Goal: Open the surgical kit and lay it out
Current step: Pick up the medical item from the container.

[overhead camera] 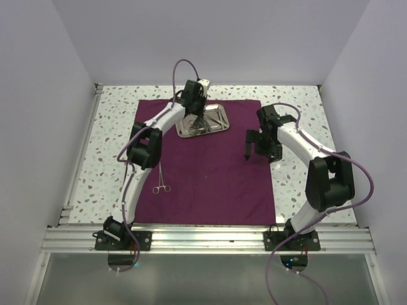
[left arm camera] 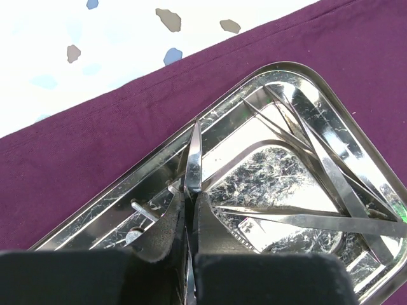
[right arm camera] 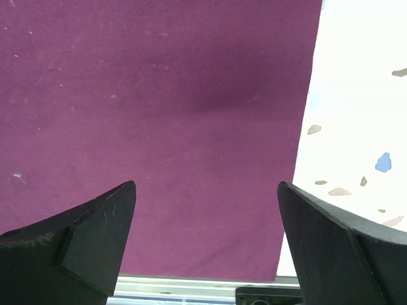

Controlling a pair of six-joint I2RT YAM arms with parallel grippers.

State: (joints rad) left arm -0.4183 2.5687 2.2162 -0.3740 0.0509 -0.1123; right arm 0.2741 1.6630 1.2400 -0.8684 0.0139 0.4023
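The maroon cloth (overhead camera: pixel 210 178) lies spread flat on the table. The steel tray (overhead camera: pixel 216 114) sits at its far middle, and in the left wrist view its rim (left arm camera: pixel 127 184) shows. My left gripper (overhead camera: pixel 198 119) is down in the tray. It (left arm camera: pixel 189 198) is shut on a thin silver instrument (left arm camera: pixel 193 155) that sticks out past the fingertips; I cannot tell which kind. Several other thin silver instruments (left arm camera: pixel 331 171) lie crossed in the tray. One pair of forceps (overhead camera: pixel 162 188) lies on the cloth at the near left. My right gripper (overhead camera: pixel 253 145) (right arm camera: pixel 206 190) is open and empty above the cloth's right part (right arm camera: pixel 159 95).
The speckled white tabletop (overhead camera: pixel 114 127) surrounds the cloth; its right strip (right arm camera: pixel 356 95) shows in the right wrist view. White walls close off three sides. An aluminium rail (overhead camera: pixel 203 238) with the arm bases runs along the near edge.
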